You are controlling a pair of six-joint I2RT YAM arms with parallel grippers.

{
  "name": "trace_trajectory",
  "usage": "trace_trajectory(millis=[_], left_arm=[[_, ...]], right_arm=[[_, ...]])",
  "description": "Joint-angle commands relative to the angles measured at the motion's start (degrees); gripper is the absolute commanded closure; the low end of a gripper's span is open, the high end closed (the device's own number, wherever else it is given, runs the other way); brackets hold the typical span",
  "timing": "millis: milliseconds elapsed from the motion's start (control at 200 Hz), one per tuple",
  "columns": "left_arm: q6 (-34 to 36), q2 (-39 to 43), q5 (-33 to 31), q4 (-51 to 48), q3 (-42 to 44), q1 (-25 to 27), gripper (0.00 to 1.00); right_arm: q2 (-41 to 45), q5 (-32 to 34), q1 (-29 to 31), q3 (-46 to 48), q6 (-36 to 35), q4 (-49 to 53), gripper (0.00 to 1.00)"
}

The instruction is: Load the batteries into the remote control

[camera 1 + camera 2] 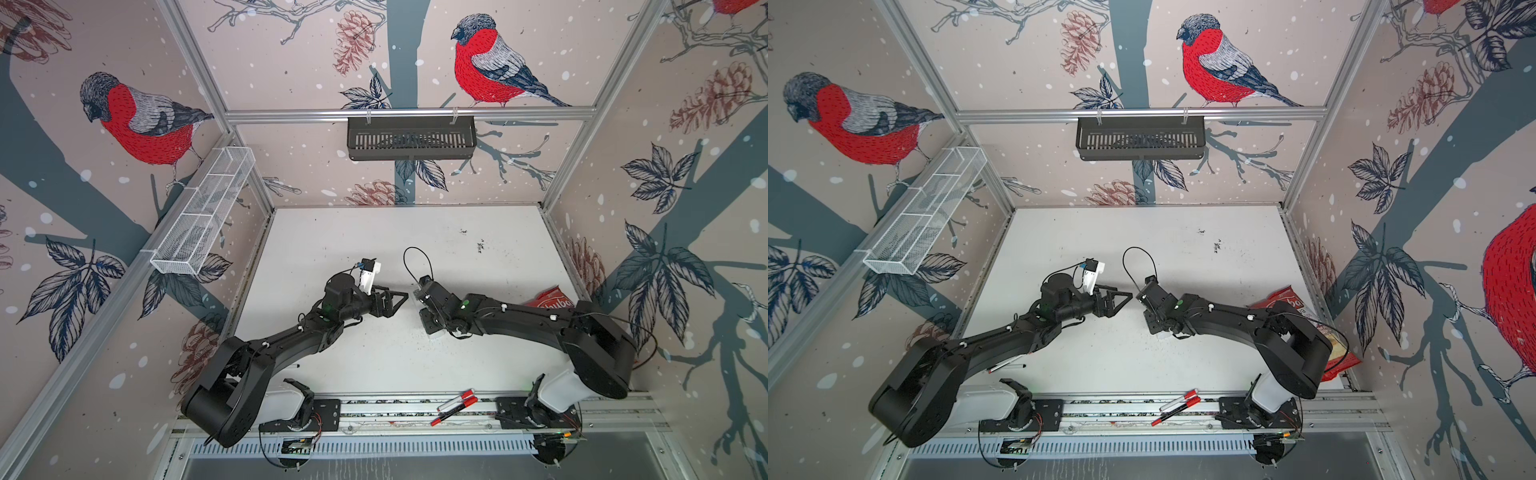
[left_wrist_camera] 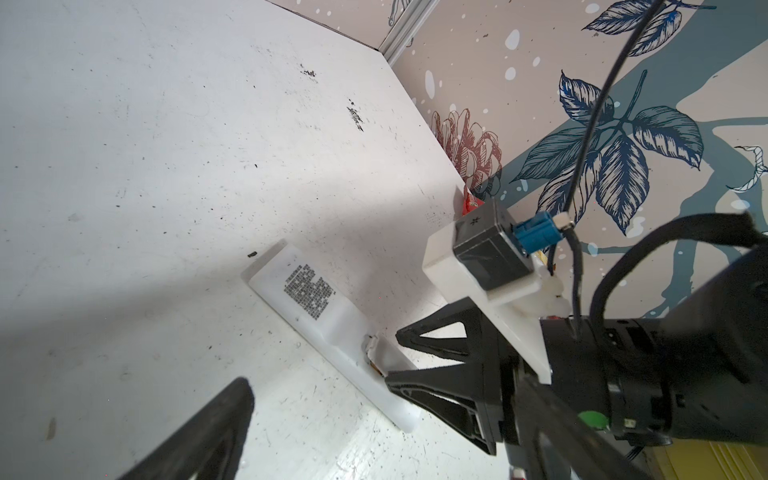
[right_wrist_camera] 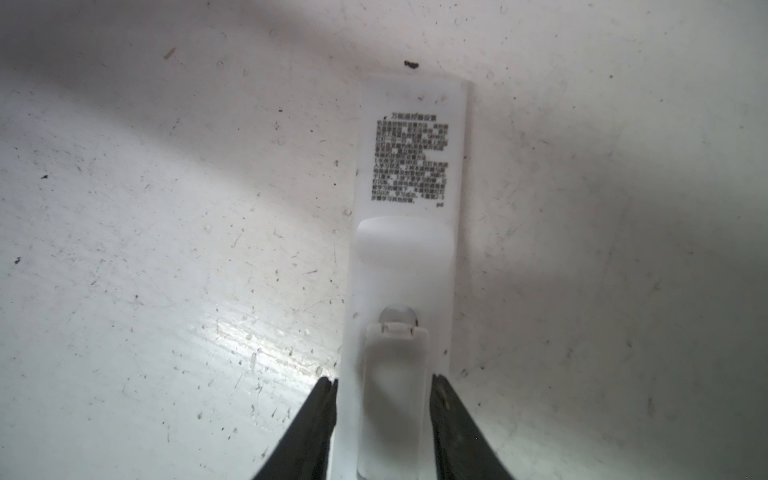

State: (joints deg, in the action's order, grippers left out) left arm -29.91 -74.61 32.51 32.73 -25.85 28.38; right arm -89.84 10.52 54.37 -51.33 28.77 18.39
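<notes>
Scuffed white table [image 1: 374, 232] within bird-patterned walls [image 1: 291, 62]. Right gripper [image 3: 383, 379] straddles the remote [image 3: 409, 249], grip indeterminable; left gripper [image 1: 397, 296] hangs just beside the remote, jaws spread, empty.

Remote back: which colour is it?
White remote, with a black text block; best in the right wrist view.

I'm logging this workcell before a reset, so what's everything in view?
remote control: one, white, back up on the table between the hands
marker pens: two, red-and-white, front rail
snack bag: one, red, table's right edge
wire basket: one, white, left wall
slotted basket: one, black, back rail
table: one, white
left hand: black, open, near remote control
right hand: black, straddling remote control's end, grip unclear
</notes>
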Motion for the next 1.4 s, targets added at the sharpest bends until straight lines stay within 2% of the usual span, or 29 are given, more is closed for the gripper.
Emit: trace_trajectory(millis=[0,80,175,310,410,510,620,690,836,1036,1391], left_arm=[[0.3,-0.68,0.61,2.4,-0.34,0.0,0.02],[0.0,-2.07,1.75,3.92,-0.63,0.0,0.02],[-0.37,-4.87,3.49,6.41,-1.62,0.07,0.02],[-0.43,-10.97,5.58,9.35,-4.77,0.66,0.02],[-1.41,-14.39,6.39,11.6,-6.59,0.93,0.02],[-2.04,-14.63,5.86,12.09,-6.89,1.02,0.02],[-0.38,-12.77,4.37,8.5,-6.85,1.05,0.02],[0.53,-11.1,3.34,6.4,-6.37,1.06,0.02],[1.32,-7.77,1.82,3.65,-4.89,1.06,0.02],[1.96,-4.34,0.33,0.95,-3.49,0.89,0.02],[2.31,-0.52,-1.03,-1.71,-2.06,0.18,0.02]], right_arm=[[1.83,0.8,-0.22,-0.87,1.23,1.03,0.49],[4.23,-0.66,-1.21,0.13,2.38,0.45,0.38],[7.86,-3.47,-3.36,2.66,3.85,-0.82,0.3],[11.8,-7.61,-7.79,6.65,4.16,-3.61,0.25],[10.89,-11.23,-12.91,7.41,2.26,-5.34,0.23],[8.14,-12.53,-16.39,6.2,-0.97,-6.73,0.29],[3.34,-15.27,-19.48,3.39,-4.51,-7.9,0.5],[-0.73,-16.02,-20.37,0.81,-6.74,-8.03,0.59],[-8.23,-17.94,-21.47,-4.05,-9.73,-8.36,0.69],[-13.67,-20.58,-21.25,-7.35,-11.46,-9.58,0.71],[-16.58,-24.66,-17.75,-8.08,-13.96,-11.34,0.73]])
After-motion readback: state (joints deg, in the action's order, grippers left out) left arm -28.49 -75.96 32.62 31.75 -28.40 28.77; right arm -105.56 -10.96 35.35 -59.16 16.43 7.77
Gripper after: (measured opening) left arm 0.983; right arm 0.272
